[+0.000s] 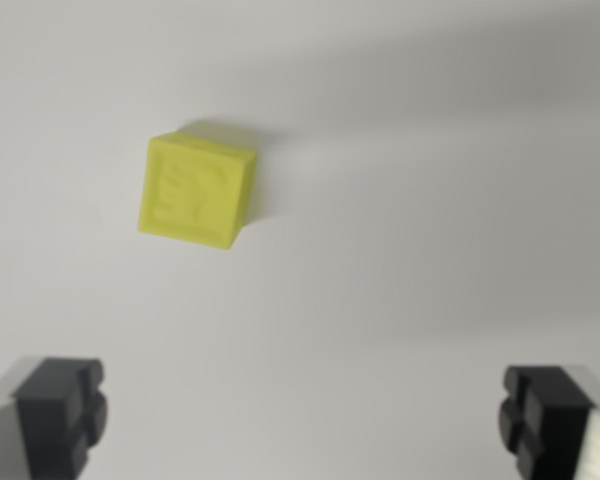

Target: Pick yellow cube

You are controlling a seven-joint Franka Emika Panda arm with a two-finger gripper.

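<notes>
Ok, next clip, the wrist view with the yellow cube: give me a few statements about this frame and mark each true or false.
1. The gripper is shut on the yellow cube. False: the fingers stand wide apart at the bottom corners and hold nothing.
2. The cube sits toward the wrist view's left, above the level of the fingertips. True.
3. The cube rests on a plain pale surface. True.
4. The cube's top face is smooth and blank. False: it carries a raised pattern, too blurred to read.
5. A second cube lies by the finger on the wrist view's right. False: only one cube is in view.
</notes>
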